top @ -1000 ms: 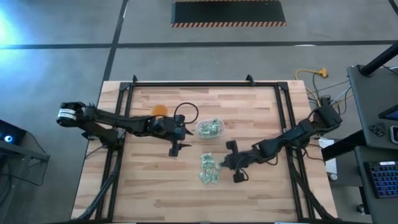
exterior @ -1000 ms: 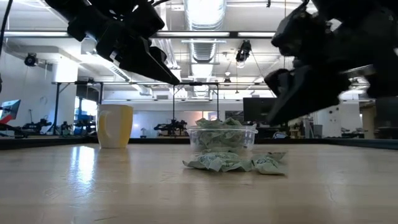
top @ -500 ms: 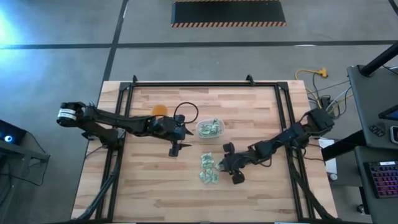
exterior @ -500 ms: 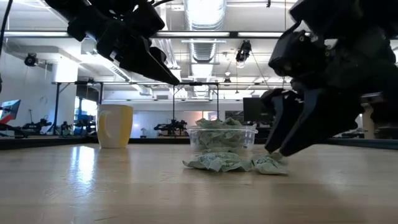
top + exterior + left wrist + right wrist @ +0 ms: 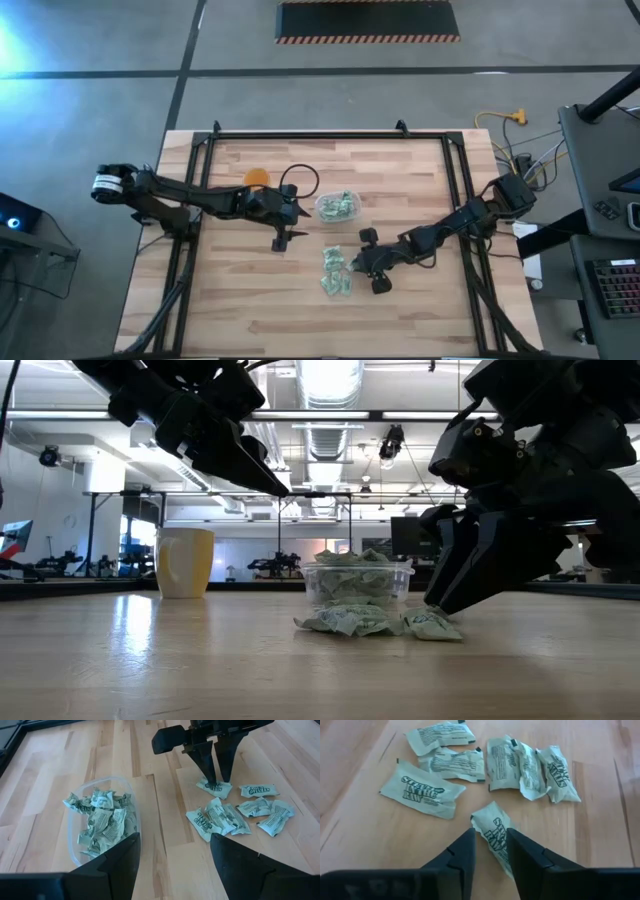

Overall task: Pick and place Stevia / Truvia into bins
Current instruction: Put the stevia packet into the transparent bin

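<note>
Now the right pincer (image 5: pixel 489 841) has dropped onto the loose packets (image 5: pixel 335 272) on the bench (image 5: pixel 250 310), its fingers narrowly straddling one packet (image 5: pixel 495 837) without yet clamping it, while the left pincer (image 5: pixel 281 243) hovers wide beside the part-filled tub (image 5: pixel 338 207).

Bare desk (image 5: pixel 400 190) lies open right of the clear tub (image 5: pixel 338 207); the left gripper (image 5: pixel 283 241) hangs beside its left, packets (image 5: pixel 335 272) cluttering its near side.

Crinkled matt paper packets (image 5: pixel 422 790), clear glossy plastic tub (image 5: pixel 75 827), smooth wood table (image 5: pixel 400 190).
</note>
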